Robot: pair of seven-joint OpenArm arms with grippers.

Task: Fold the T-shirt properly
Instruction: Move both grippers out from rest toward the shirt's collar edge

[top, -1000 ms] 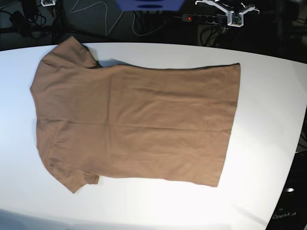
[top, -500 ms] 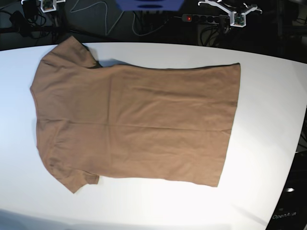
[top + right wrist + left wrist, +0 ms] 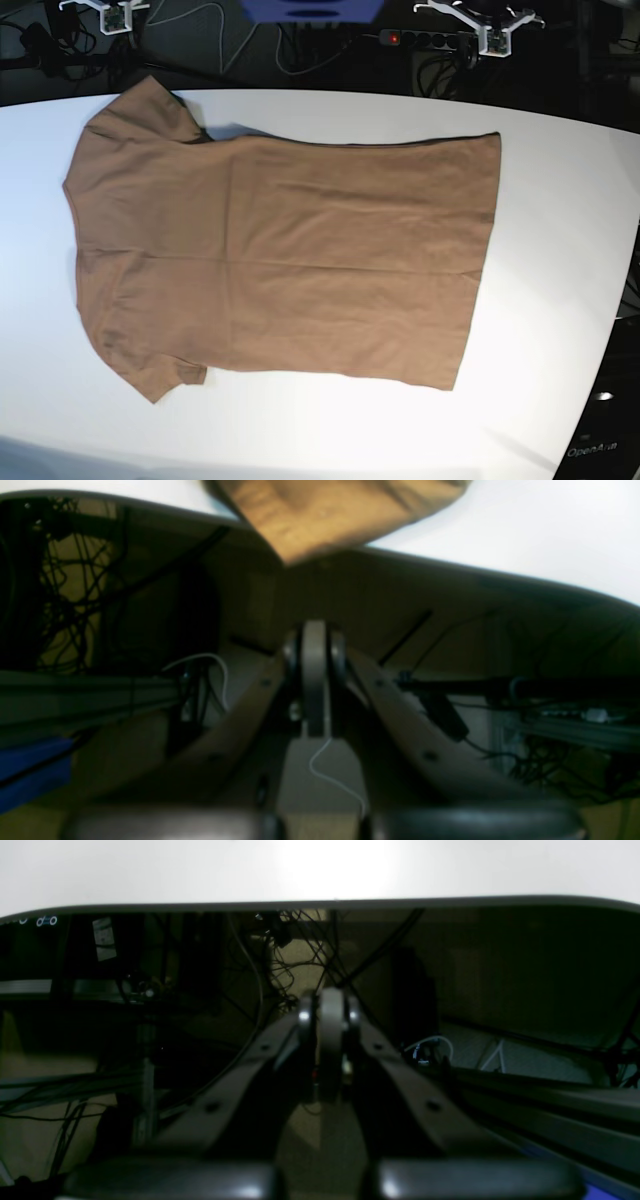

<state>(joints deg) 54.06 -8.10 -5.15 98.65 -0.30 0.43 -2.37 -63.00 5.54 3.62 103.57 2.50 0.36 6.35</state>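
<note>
The shirt (image 3: pixel 280 255) lies spread flat on the white table (image 3: pixel 560 260), collar end toward the base view's left and hem toward its right. One sleeve reaches the table's far edge at the upper left and its tip hangs a little over that edge, as the right wrist view shows; the other sleeve points toward the near edge at the lower left. The hem runs as a nearly straight line from the far side down toward the near side. Bare table lies right of the hem as a wide band, and a narrower strip runs along the near edge below the shirt. Left of the shoulders only a thin margin of table shows. Along the far edge the cloth sits close to the rim, with a dark shadow by the upper sleeve.

Both arms are off the table, beyond its far edge, over the cables. The left gripper (image 3: pixel 327 1012) has its fingers pressed together, holding nothing and touching nothing. The right gripper (image 3: pixel 315 640) is likewise closed and empty, with the overhanging sleeve tip ahead of it but apart from it.
</note>
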